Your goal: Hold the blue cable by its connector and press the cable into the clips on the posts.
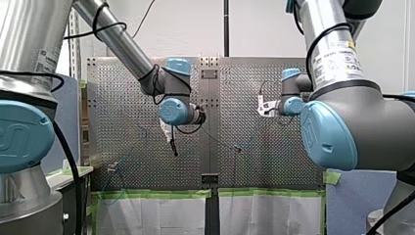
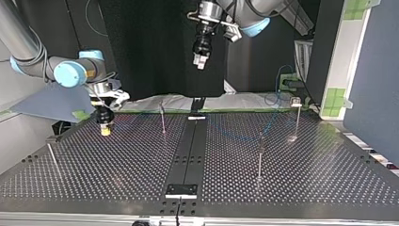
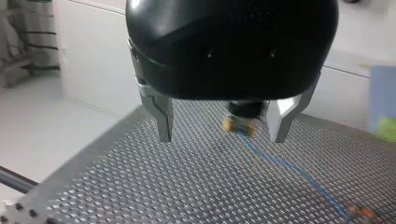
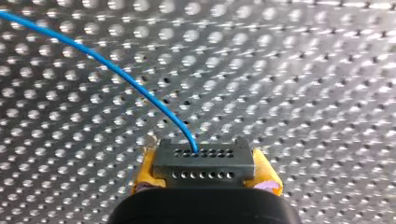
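In the right wrist view my right gripper (image 4: 205,173) has its yellow pads (image 4: 267,176) shut on the black connector (image 4: 203,161). The blue cable (image 4: 116,70) leaves the connector and curves away over the perforated table. At the top view's left this gripper (image 2: 105,129) hangs just above the table. My left gripper (image 2: 200,61) is high above the table's middle, far from the cable. Its metal fingers (image 3: 162,119) stand open with nothing between them. Ahead of it, the left wrist view shows my right gripper (image 3: 239,125) and the cable (image 3: 289,165) trailing off.
Thin posts stand on the table: one near my right gripper (image 2: 162,117), one right of the middle (image 2: 260,155), one at the far right (image 2: 296,117) and one at the left edge (image 2: 51,157). A black rail (image 2: 190,155) runs down the table's middle.
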You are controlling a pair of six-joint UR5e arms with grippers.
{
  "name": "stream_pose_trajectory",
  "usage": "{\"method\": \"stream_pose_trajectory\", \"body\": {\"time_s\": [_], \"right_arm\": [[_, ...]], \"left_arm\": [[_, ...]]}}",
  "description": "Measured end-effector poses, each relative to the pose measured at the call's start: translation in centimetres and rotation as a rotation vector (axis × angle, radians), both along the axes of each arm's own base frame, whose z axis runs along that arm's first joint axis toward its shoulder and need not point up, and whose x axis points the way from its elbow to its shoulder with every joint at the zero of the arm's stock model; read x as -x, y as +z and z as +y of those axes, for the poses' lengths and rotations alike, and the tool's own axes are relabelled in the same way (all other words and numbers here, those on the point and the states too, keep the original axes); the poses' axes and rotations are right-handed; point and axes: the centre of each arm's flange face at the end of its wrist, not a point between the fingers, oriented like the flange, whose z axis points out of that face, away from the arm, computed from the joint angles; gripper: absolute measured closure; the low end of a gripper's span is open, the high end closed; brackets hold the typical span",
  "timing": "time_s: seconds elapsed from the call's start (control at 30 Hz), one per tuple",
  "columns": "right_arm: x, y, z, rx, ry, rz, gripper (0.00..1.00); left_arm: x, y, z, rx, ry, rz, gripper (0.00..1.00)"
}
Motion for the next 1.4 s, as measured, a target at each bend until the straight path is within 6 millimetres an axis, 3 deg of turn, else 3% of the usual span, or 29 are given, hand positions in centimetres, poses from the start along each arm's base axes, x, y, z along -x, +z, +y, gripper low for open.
{"method": "stream_pose_trajectory", "body": {"time_s": [0.2, 1.4], "right_arm": [[-0.04, 0.56, 0.11, 0.007, 0.002, -0.002, 1.0], [-0.05, 0.6, 0.13, 0.008, 0.002, -0.002, 1.0]], "left_arm": [[-0.31, -1.25, 0.58, -0.027, 0.0, 0.008, 0.01], [-0.33, -1.32, 0.62, -0.029, 0.0, 0.008, 0.01]]}}
